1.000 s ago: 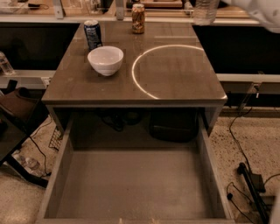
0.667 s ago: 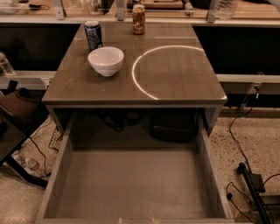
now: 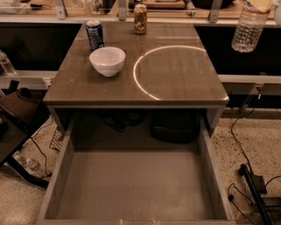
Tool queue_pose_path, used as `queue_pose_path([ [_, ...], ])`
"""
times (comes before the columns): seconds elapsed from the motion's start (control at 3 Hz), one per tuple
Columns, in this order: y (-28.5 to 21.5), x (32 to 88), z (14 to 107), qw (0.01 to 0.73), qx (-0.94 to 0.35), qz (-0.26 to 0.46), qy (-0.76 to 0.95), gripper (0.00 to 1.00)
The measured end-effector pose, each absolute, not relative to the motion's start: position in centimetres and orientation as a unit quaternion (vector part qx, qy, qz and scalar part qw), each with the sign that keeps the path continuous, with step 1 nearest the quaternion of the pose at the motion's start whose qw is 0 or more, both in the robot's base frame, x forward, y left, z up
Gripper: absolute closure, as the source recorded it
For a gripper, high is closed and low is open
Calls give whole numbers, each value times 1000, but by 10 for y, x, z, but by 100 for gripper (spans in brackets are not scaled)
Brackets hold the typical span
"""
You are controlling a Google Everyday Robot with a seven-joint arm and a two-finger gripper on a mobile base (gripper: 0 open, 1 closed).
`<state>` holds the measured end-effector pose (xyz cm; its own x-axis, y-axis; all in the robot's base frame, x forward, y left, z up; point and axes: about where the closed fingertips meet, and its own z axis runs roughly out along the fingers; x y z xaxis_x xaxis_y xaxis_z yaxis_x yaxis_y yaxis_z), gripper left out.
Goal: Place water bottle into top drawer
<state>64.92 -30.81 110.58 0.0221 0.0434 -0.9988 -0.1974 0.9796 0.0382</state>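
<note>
The water bottle [image 3: 249,27], clear and ribbed, hangs in the air at the top right, beyond the tabletop's right rear corner. My gripper [image 3: 263,4] holds it by its top at the upper edge of the view; only a pale part of the gripper shows. The top drawer [image 3: 136,184] is pulled open below the tabletop's front edge. It is wide and grey-brown with a bare bottom. The bottle is far behind and to the right of the drawer.
On the brown tabletop [image 3: 175,74] stand a blue soda can [image 3: 95,35], a brown soda can [image 3: 140,19] and a white bowl [image 3: 107,60]. A black bag [image 3: 175,125] lies under the table. Cables [image 3: 250,176] run over the floor at right.
The water bottle has moved right and down from the top edge of the view into fuller sight, carried by my gripper. The cans, bowl and drawer have not moved.
</note>
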Motion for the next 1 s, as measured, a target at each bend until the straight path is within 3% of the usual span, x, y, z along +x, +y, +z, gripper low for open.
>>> queue_pose_path([
  [0.33,-326,599,1090,700,-73,72,707,100],
  [1.0,-321,583,1078,696,-85,82,709,100],
])
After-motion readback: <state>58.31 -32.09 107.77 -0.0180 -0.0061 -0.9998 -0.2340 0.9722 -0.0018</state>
